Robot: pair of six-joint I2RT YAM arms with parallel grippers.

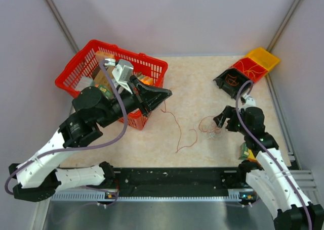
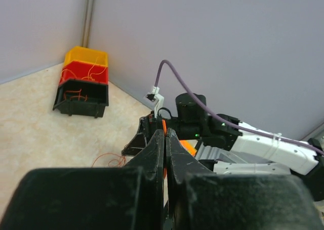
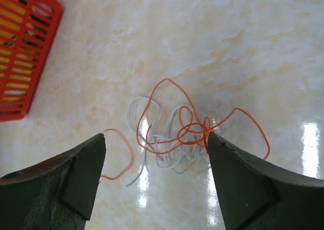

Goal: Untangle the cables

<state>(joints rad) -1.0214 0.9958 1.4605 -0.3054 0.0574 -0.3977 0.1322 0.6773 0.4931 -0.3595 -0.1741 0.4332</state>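
R gripper [image 3: 156, 139] first: its two fingers are wide apart & hold nothing. It hangs low over the tangle [image 3: 177, 134], a small bunch of orange-red & whitish wires lying on the table [image 1: 202, 83]. In the R wrist view the bunch sits right btw the two fingers. One orange loop is touching or almost touching the finger on the right of that view, can't tell which.

L gripper [image 1: 164, 94]: fingers pressed tight together, up in the air by the corner of the red basket [image 1: 76, 71]. A long red wire [image 1: 178, 139] seems to run from its tip down to the table & curl toward the tangle. So I think it's pinched on that wire's end. The L wrist view shows a bit of orange btw the fingers.

Step, I think: one wire is fully out of the bunch, and the R arm is set to take hold of the rest. Next move needs R to go down & pinch the bunch, & L to let go of the long wire. The wires are hair-thin & flat on the table, so easy to miss.

Around: the basket has stuff in it & sits under the L arm. Bins [image 1: 253, 68], black, red & yellow, sit in the far R corner w/ wires inside, well apart from the tangle. Nothing blocks R. The whitish wires lie under the orange ones, so they could snag.
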